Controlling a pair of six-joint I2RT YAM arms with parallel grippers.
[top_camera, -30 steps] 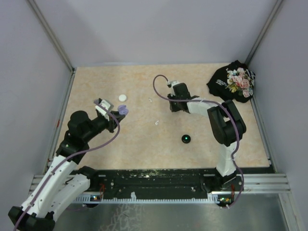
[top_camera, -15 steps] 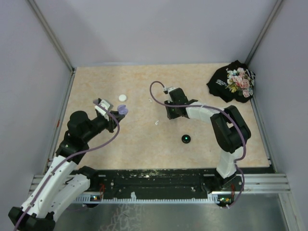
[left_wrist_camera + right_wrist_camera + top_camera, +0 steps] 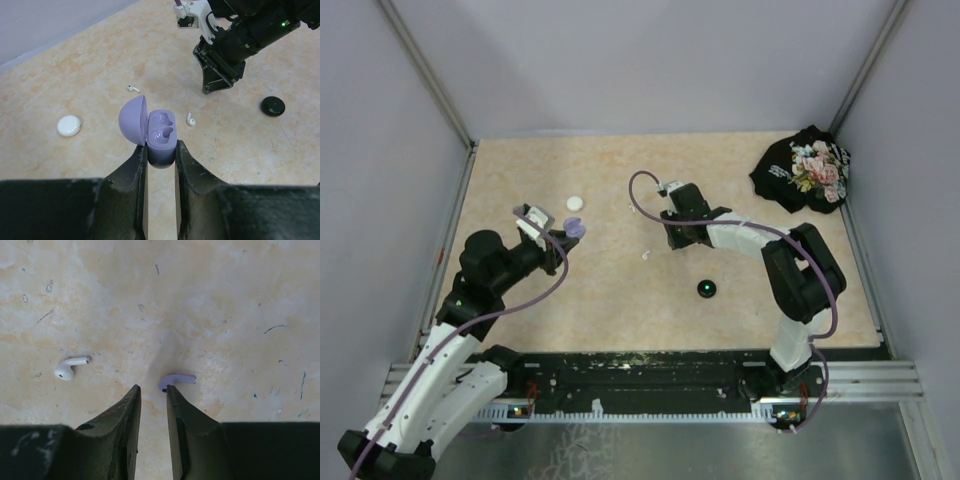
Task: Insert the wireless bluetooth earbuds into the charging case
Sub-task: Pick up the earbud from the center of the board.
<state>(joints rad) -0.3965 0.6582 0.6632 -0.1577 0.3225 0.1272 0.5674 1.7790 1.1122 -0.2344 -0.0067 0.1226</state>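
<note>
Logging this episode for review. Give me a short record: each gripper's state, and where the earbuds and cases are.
left gripper: shut on lavender case, lid open, both wells empty
right gripper: jaws slightly apart, nothing between, tips by purple earbud on table
white earbud: loose on table, near the purple one
other cases: white case and black case, closed, on table

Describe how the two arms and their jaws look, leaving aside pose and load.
The left arm and right arm both have white link shells and black joint housings. A purple cable loops along each to a white wrist module. The jaws are matte black, flat-sided, tapering to blunt, lightly scuffed tips. A green light glows on the right arm's housing.
</note>
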